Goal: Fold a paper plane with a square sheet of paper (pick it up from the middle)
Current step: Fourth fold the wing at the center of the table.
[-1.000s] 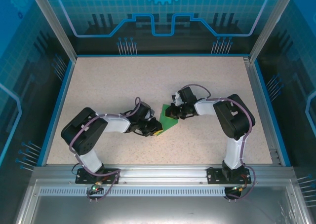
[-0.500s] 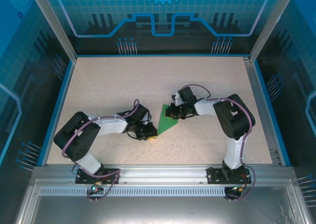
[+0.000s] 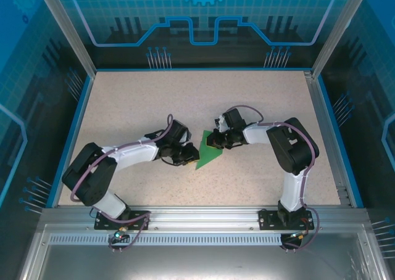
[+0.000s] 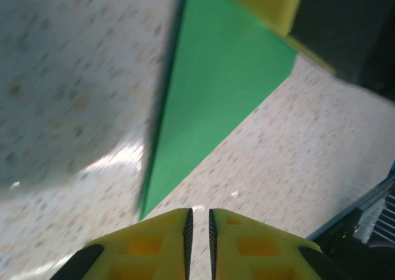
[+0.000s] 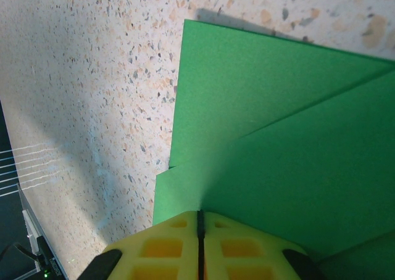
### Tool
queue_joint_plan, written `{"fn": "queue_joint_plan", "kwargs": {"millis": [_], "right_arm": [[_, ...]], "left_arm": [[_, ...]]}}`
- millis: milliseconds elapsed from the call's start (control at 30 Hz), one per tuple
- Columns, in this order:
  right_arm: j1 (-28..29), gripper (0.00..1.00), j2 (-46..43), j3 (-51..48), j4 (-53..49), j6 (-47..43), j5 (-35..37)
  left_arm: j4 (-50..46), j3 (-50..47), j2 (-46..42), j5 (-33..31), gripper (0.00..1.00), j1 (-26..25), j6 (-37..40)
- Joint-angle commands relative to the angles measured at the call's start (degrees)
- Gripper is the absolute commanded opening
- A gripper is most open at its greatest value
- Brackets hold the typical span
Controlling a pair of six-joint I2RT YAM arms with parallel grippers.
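The square sheet of paper [image 3: 206, 154] lies on the speckled table, bright green and folded into a flat pointed wedge whose tip points toward the near edge. In the right wrist view the paper [image 5: 278, 132] has layered flaps and a diagonal crease. My right gripper [image 3: 215, 142] is shut, and its tips [image 5: 200, 217] press on the paper's upper part. My left gripper [image 3: 189, 152] sits just left of the paper, off its edge. Its fingers [image 4: 199, 221] stand almost together with a thin slit and nothing between them. The wedge [image 4: 216, 89] lies ahead of them, with a yellow right finger [image 4: 265, 2] on its far end.
The speckled tabletop [image 3: 154, 101] stretches open behind and to both sides of the arms. A blue rim [image 3: 73, 132] borders it on the left, back and right. An aluminium rail [image 3: 197, 215] with both arm bases runs along the near edge.
My left gripper has slid off the lower tip of the paper, moving left and away from the near edge, and the wedge's point is uncovered. The right arm has held still.
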Motion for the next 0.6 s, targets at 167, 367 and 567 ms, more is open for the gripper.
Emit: {"fn": "queue_joint_plan", "kwargs": {"millis": [167, 367, 567], "right_arm": [[-0.9, 0.09, 3.3, -2.2, -7.1, -0.5, 6.1], [-0.9, 0.09, 3.2, -1.9, -7.3, -0.6, 5.9], [-1.0, 0.09, 2.6, -1.5, -7.9, -0.7, 5.8]], "left_arm": [[3.2, 4.6, 7.1, 0.5, 0.18, -0.4, -1.2], [6.9, 3.6, 10.3, 0.8, 0.18, -0.4, -2.1], [6.7, 2.0, 12.6, 0.1, 0.17, -0.5, -2.3]]}}
